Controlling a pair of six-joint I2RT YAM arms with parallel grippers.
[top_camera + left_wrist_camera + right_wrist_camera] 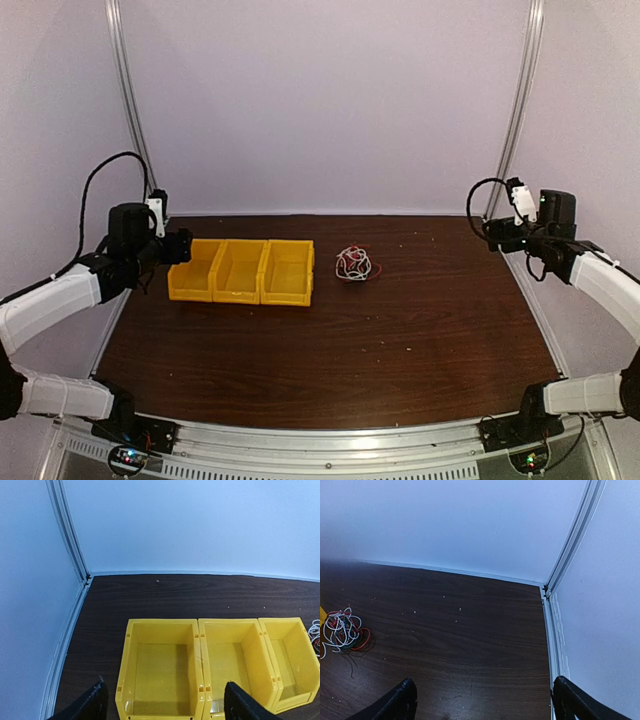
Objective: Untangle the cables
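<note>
Presently, the cables (352, 263) are found as one tangled bundle of red, white and dark strands. It lies on the dark wooden table (400, 340) towards the far side, near the middle. The bundle is set just beside the right end of a row of three yellow bins (241, 271), parted from it by a narrow gap, and lies clear of both arms.

The left gripper (164, 695) is held above the table at the left end of the bin row, released, with its jaws spread wide. The bundle is caught only at the right edge of the left wrist view. The right gripper (484, 690) is held near the far right corner, likewise spread and released. It is well apart from the bundle, which lies to its left.

Open tabletop is noted between the bundle and the right gripper, and across the near half of the table. The table is bounded by pale walls at the back and sides, with metal rails at the corners and along the edges.
</note>
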